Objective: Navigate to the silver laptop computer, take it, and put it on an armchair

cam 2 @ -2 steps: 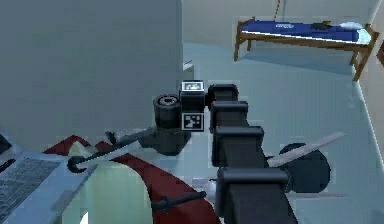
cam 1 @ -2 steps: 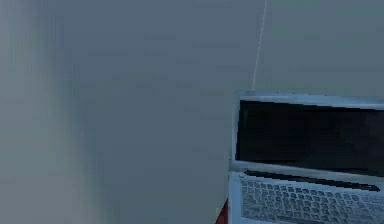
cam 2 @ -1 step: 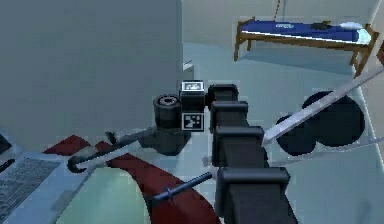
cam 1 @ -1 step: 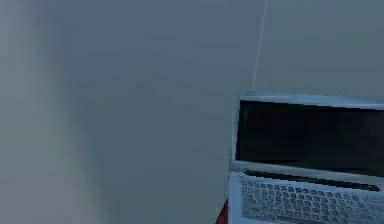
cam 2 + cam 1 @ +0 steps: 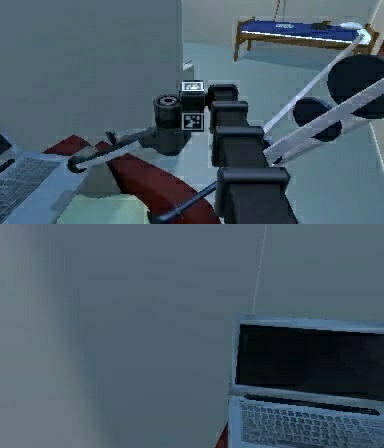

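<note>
The silver laptop [image 5: 305, 384] stands with its lid up at the forward view's lower right, showing a dark screen and a pale keyboard. In the arm side view its keyboard corner [image 5: 22, 182] sits at the lower left, over a dark red upholstered seat [image 5: 140, 178]. My arm rises from the bottom edge, and the gripper [image 5: 88, 158] reaches left with its thin fingers ending at the laptop's edge. I cannot tell whether the gripper holds the laptop or anything else.
A grey wall [image 5: 140, 314] stands close ahead. A pale green cushion [image 5: 100, 212] lies on the red seat. Farther out are a wooden bed with a blue mattress [image 5: 295, 32] and a white-framed exercise machine with black discs [image 5: 345, 85].
</note>
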Tool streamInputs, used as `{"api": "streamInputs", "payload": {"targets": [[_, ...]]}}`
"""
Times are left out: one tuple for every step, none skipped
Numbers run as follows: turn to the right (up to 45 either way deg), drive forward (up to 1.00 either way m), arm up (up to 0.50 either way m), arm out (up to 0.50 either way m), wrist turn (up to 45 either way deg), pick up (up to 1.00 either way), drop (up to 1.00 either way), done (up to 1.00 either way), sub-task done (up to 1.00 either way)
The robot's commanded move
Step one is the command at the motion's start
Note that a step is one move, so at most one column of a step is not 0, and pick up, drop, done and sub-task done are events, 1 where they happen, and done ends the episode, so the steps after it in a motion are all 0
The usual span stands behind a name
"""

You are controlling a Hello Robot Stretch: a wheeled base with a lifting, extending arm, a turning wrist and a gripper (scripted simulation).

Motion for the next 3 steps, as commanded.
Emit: {"api": "streamInputs", "payload": {"targets": [[0.0,0.00,0.00,0.00,0.0,0.00,1.00,0.00,0.00],[0.0,0.00,0.00,-0.10,0.0,0.00,0.00,0.00,0.00],[0.0,0.00,0.00,0.00,0.0,0.00,0.00,1.00,0.00]]}}
